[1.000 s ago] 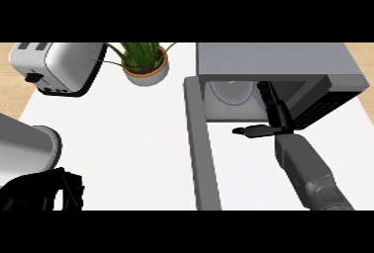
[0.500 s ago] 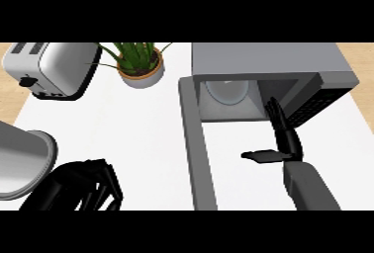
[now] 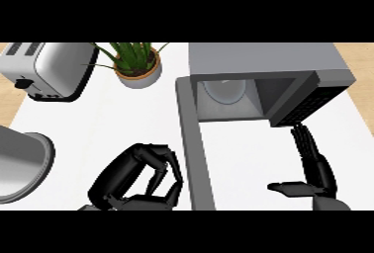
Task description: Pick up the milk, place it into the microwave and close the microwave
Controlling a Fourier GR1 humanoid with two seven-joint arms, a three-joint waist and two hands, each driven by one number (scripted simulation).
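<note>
The grey microwave [image 3: 263, 62] stands at the back right with its door [image 3: 194, 148] swung out toward me as a long grey slab. Inside the cavity a pale rounded shape [image 3: 223, 91] shows; I cannot tell whether it is the milk or the turntable. My right hand [image 3: 314, 165] is in front of the opening, outside it, fingers straight and pointing at the cavity, thumb [image 3: 288, 188] stuck out to the left, holding nothing. Just left of the door, my left hand [image 3: 139, 178] has its fingers curled and holds nothing.
A silver toaster [image 3: 47, 69] sits at the back left and a potted plant [image 3: 135, 66] stands beside it. A large round grey vessel [image 3: 18, 165] lies at the left edge. The counter top [image 3: 110, 123] is white.
My right hand has drawn back out of the microwave toward the lower edge. My left hand has come up from the lower left to the door's outer side.
</note>
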